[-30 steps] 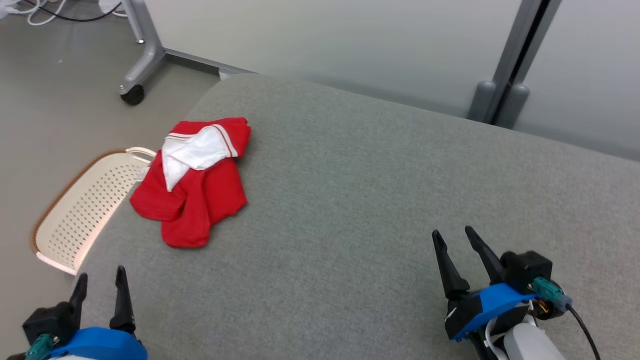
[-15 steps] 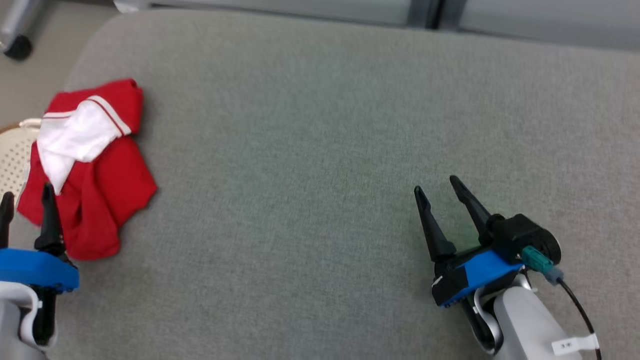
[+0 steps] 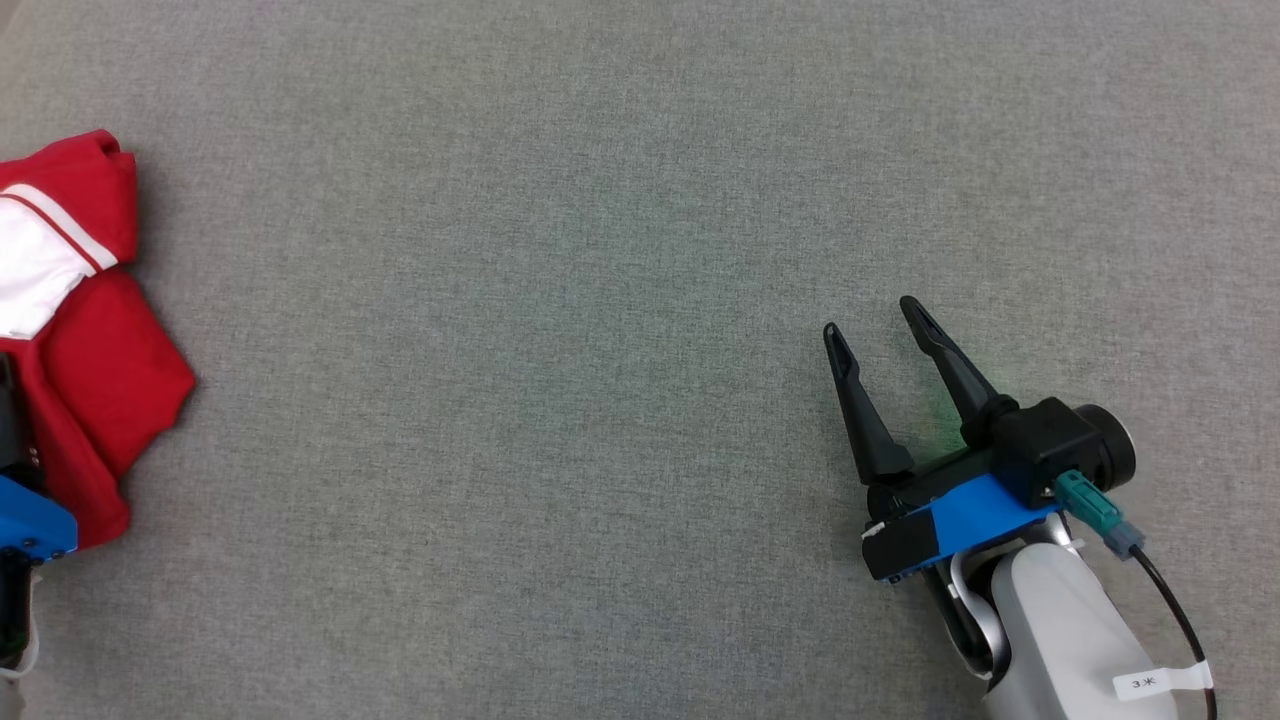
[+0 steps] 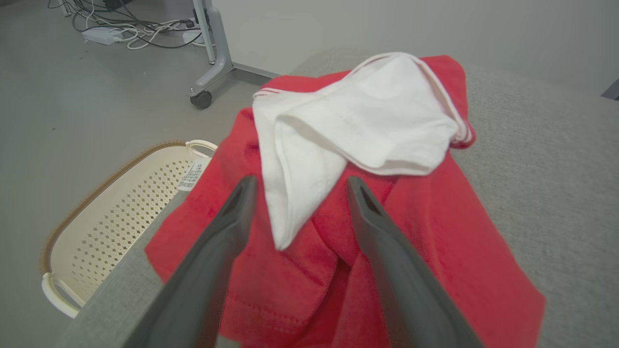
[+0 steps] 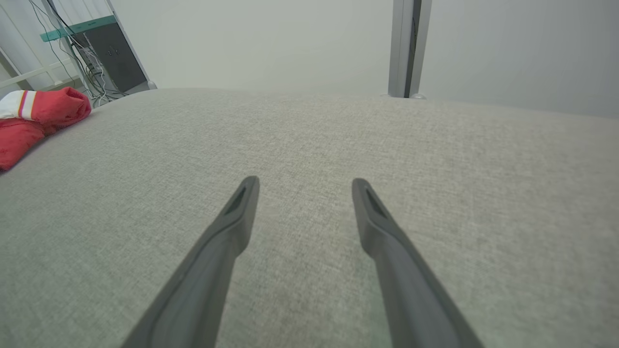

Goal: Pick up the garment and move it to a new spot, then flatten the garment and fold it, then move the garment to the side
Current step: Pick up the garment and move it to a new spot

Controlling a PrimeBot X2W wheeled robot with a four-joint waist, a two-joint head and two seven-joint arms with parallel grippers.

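Note:
The garment (image 4: 425,232) is a crumpled red piece with a white, red-striped fold on top. It lies near the left edge of the grey padded surface (image 3: 560,300), and it appears at the left border of the head view as the garment (image 3: 90,370). My left gripper (image 4: 301,182) is open just over it, its fingers either side of the white fold's tip; I cannot tell whether they touch the cloth. My right gripper (image 3: 869,316) is open and empty over bare grey surface at the right, far from the garment (image 5: 29,125).
A cream perforated basket (image 4: 111,212) stands on the floor beside the surface's left edge, close to the garment. Behind it are a grey caster leg (image 4: 208,72) and loose cables. A pale wall with a grey post (image 5: 406,48) runs behind the surface.
The head camera has tipped down and swung right, so the whole picture has shifted. My left gripper has closed in on the garment. Both grippers have stayed open.

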